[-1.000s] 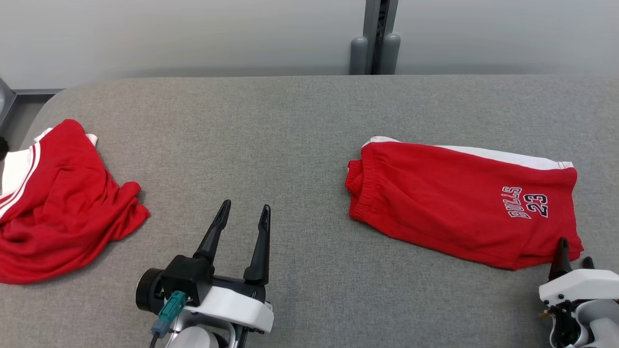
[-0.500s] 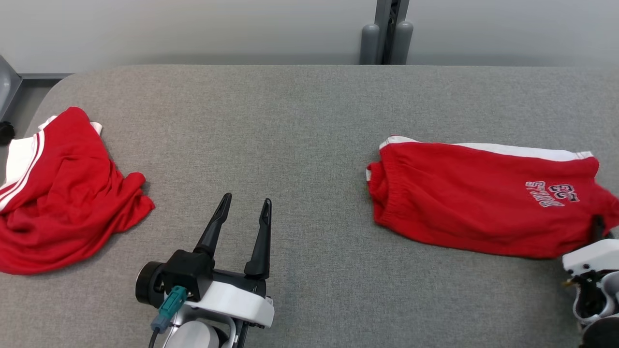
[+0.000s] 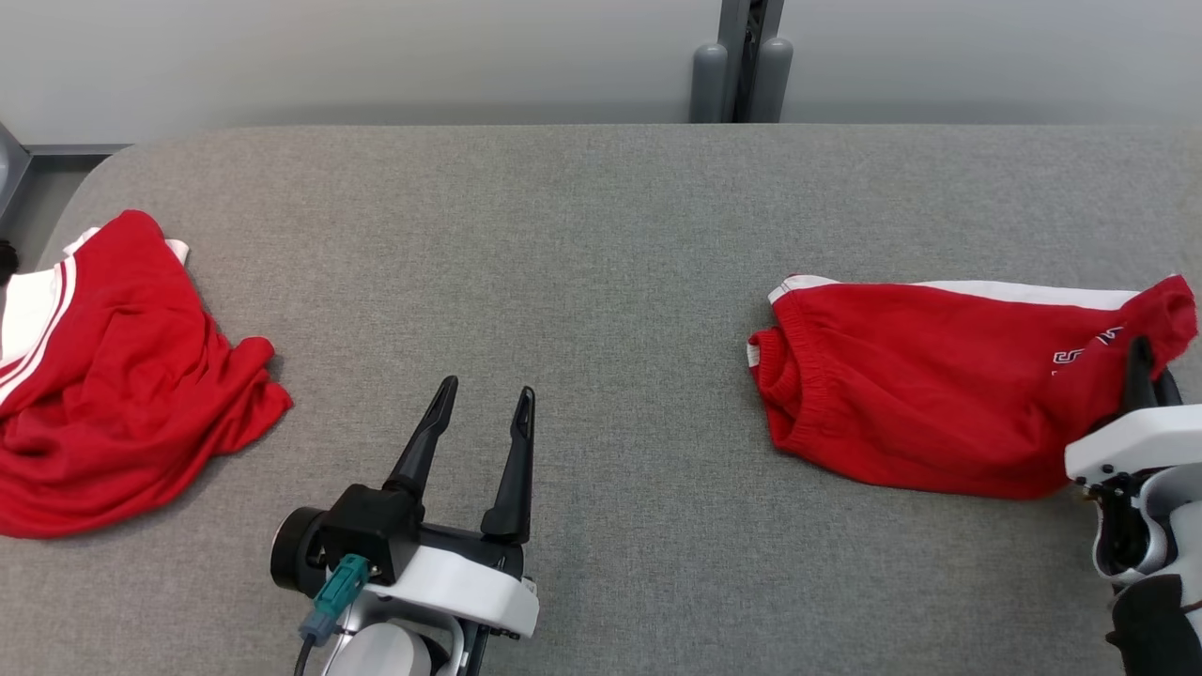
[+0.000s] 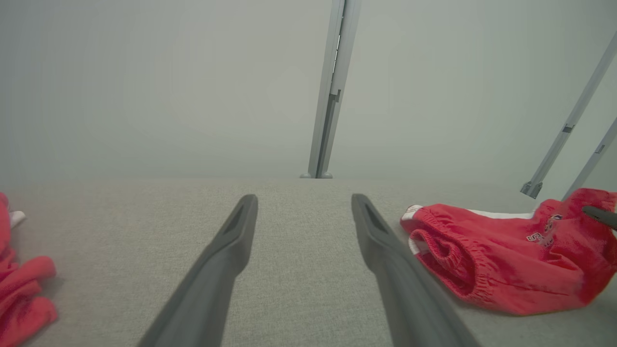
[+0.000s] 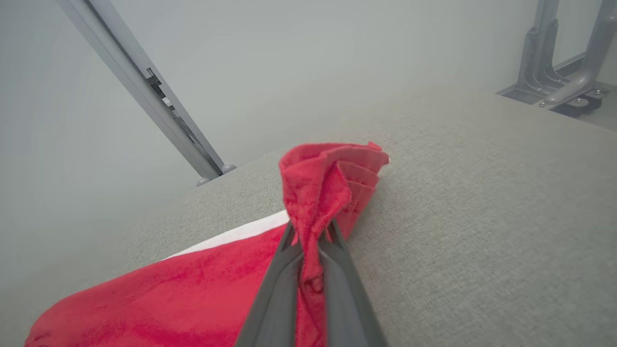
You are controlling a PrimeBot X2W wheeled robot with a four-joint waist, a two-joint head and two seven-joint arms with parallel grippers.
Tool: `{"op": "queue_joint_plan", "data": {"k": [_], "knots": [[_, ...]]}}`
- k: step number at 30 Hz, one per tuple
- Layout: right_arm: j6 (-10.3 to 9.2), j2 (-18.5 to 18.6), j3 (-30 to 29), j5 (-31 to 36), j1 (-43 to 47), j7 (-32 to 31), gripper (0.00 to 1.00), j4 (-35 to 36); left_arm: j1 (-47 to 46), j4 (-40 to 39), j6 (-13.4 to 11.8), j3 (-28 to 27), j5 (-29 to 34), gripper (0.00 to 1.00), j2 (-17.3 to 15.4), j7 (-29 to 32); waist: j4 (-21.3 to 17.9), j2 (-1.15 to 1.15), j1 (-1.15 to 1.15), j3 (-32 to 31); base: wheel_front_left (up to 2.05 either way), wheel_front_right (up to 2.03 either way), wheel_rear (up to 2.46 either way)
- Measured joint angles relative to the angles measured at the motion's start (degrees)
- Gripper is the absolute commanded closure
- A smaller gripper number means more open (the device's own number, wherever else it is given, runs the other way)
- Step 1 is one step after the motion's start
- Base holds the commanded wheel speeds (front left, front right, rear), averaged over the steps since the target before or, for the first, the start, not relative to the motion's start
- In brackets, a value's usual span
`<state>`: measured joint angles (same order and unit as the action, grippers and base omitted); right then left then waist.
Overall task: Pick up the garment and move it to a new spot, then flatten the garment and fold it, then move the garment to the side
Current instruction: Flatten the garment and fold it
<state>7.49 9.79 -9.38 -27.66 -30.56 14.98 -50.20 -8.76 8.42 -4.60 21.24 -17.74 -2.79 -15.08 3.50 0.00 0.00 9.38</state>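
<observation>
The garment (image 3: 920, 394) is a pair of folded red shorts with a white side stripe, lying on the right side of the grey table (image 3: 582, 235). My right gripper (image 3: 1141, 355) is shut on the shorts' leg hem, which is bunched and lifted off the table. In the right wrist view the red cloth (image 5: 168, 299) is pinched between the closed fingers of the right gripper (image 5: 311, 231). My left gripper (image 3: 486, 390) stands open and empty over the table's front middle, well left of the shorts (image 4: 496, 270); its spread fingers (image 4: 303, 200) point toward the back wall.
A second red garment (image 3: 113, 376) with white stripes lies crumpled at the table's left edge and shows in the left wrist view (image 4: 19, 289). A grey post (image 3: 742, 56) rises behind the table's far edge. The table's right edge lies well past the right gripper.
My right gripper closed on the shorts' leg hem, raised it and pulled the shorts to the right; the printed corner has folded up. The left gripper stayed put. The camera shifted slightly.
</observation>
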Motion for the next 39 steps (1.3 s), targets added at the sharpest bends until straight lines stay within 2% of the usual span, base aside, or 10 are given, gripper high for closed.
{"op": "queue_joint_plan", "data": {"k": [11,19,29,34,35,37,39], "knots": [[0.0,-2.2,12.5,-0.1,4.0,0.0,1.0,10.2,0.1,0.3,-0.2,0.8,-1.1,0.0,0.0,0.0,1.8,0.0,0.0,-1.4,0.0,0.0,0.0],[0.0,-3.7,21.1,1.1,6.2,-1.9,1.0,14.3,0.3,0.3,-0.3,0.8,-1.5,0.0,0.0,0.0,3.6,0.0,0.0,-1.8,0.0,0.0,0.0],[0.0,-4.7,26.3,3.4,8.3,-3.2,1.0,14.8,0.3,0.0,-0.5,0.6,-1.7,0.0,0.0,0.0,4.7,0.0,0.0,-1.5,0.0,0.0,0.0],[0.0,-5.5,26.6,1.2,9.6,-5.1,1.0,14.7,0.3,-0.2,-0.6,0.3,-1.7,0.0,0.0,0.0,4.6,0.0,0.0,-1.3,0.0,0.0,0.0],[0.0,-5.6,26.7,0.8,9.8,-5.4,0.91,14.7,0.3,-0.2,-0.6,0.2,-1.7,0.0,0.0,0.0,4.5,0.0,0.01,-1.3,0.0,0.0,0.0],[0.0,-5.6,27.2,-0.3,10.0,-5.7,0.0,15.1,0.3,-0.2,-0.6,0.2,-1.7,0.0,0.0,0.0,4.3,0.0,0.0,-1.3,0.0,0.0,0.0],[0.0,-5.8,28.8,-2.2,10.0,-6.7,0.0,16.1,0.3,-0.2,-0.7,0.1,-1.7,0.0,0.0,0.0,4.0,0.0,0.0,-1.4,0.0,0.0,0.0]]}}
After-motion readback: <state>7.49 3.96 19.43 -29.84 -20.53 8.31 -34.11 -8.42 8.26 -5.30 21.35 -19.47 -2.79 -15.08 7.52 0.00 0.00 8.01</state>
